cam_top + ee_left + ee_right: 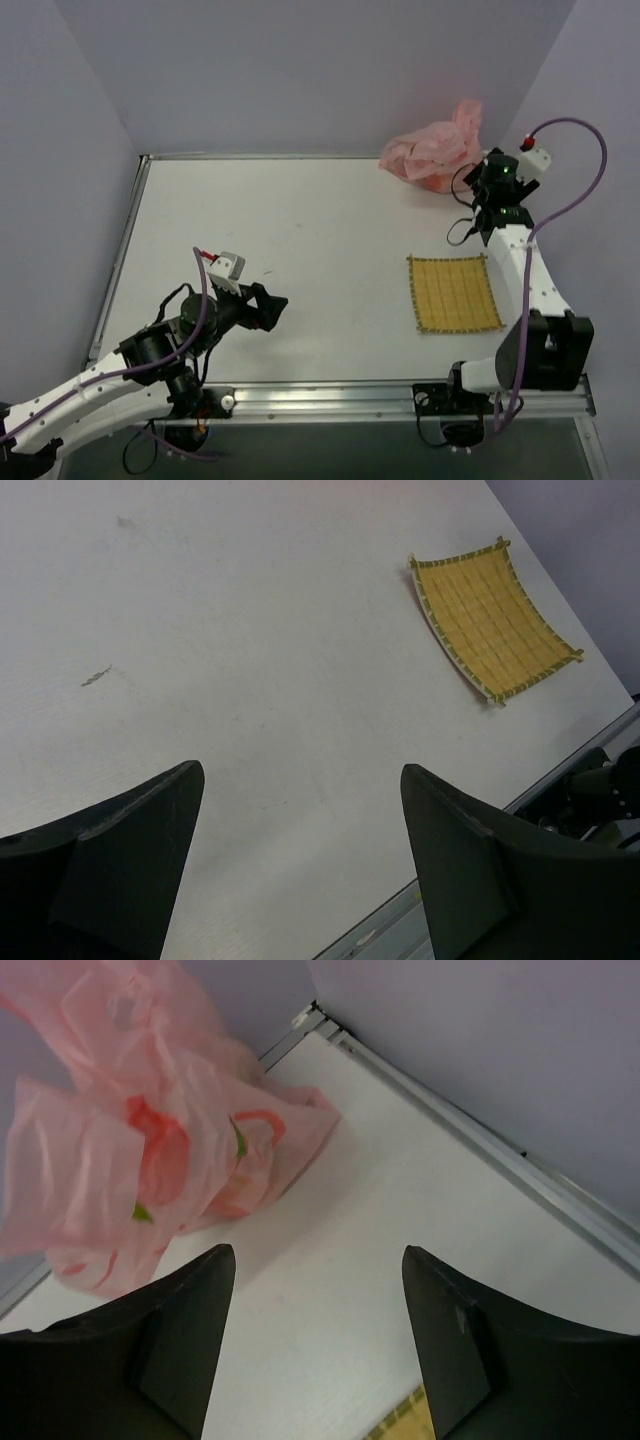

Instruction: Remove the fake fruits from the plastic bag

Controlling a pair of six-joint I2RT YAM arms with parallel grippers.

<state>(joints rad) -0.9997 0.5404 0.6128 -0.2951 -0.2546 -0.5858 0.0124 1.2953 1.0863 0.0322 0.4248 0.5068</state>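
The bag [432, 152] lies in the far corner, no fruit out yet. The right gripper [317, 1270] hangs near it, jaws apart and empty; the left gripper [300, 780] is spread wide, well away

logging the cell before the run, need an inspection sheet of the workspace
surface: white table, a few faint scuffs
job's things: pink plastic bag crumpled in the far right corner; contents unclear, no fruit seen outside it
clutter: yellow woven mat flat by the right arm, nothing on it
grippers: left tool open, empty, above bare table; right tool open, empty, short of the bag
cables: purple cable along each arm, the right one looping wide
surroundings: lavender walls, metal rail at near edge
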